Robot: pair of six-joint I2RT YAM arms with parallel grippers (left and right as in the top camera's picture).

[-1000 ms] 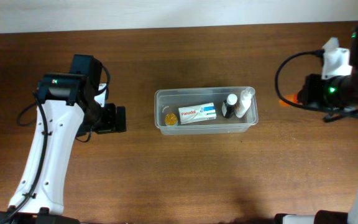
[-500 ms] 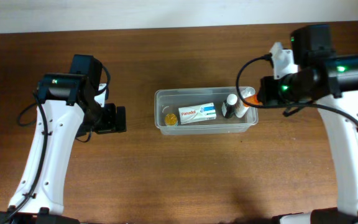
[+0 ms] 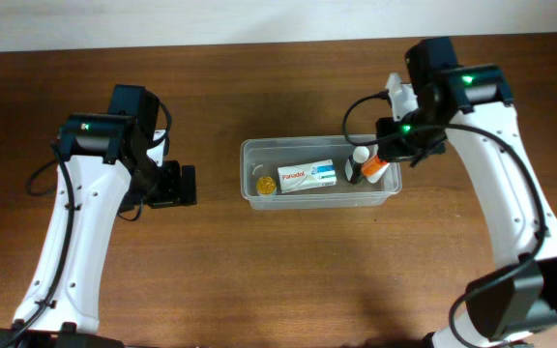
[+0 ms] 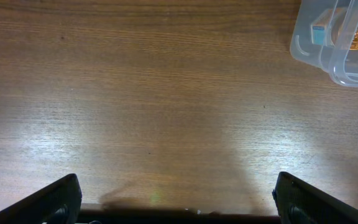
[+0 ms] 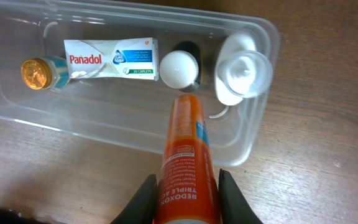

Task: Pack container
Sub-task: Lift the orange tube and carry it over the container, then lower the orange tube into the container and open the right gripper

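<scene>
The container [image 3: 257, 200] is a long clear plastic tub at the table's middle; it also shows in the right wrist view [image 5: 263, 37] and its corner in the left wrist view [image 4: 347, 78]. Inside lie a white Panadol box [image 3: 307, 176] [image 5: 110, 59], a small gold-capped bottle [image 3: 264, 184] [image 5: 35, 73], a dark white-capped bottle [image 5: 178, 67] and a white pump bottle [image 5: 244, 73]. My right gripper [image 5: 185, 199] is shut on an orange Redoxon tube [image 5: 187, 158] [image 3: 374, 167], held over the tub's right end. My left gripper [image 4: 176, 205] is open and empty, left of the tub.
Brown wooden table [image 3: 259, 280] all round the tub. The left arm [image 3: 95, 193] stands at the left side, the right arm [image 3: 491, 174] reaches in from the right. A pale wall edge runs along the back.
My right arm has swung left from the table's right edge, carrying the orange tube over the tub's right end. The left arm has not moved.
</scene>
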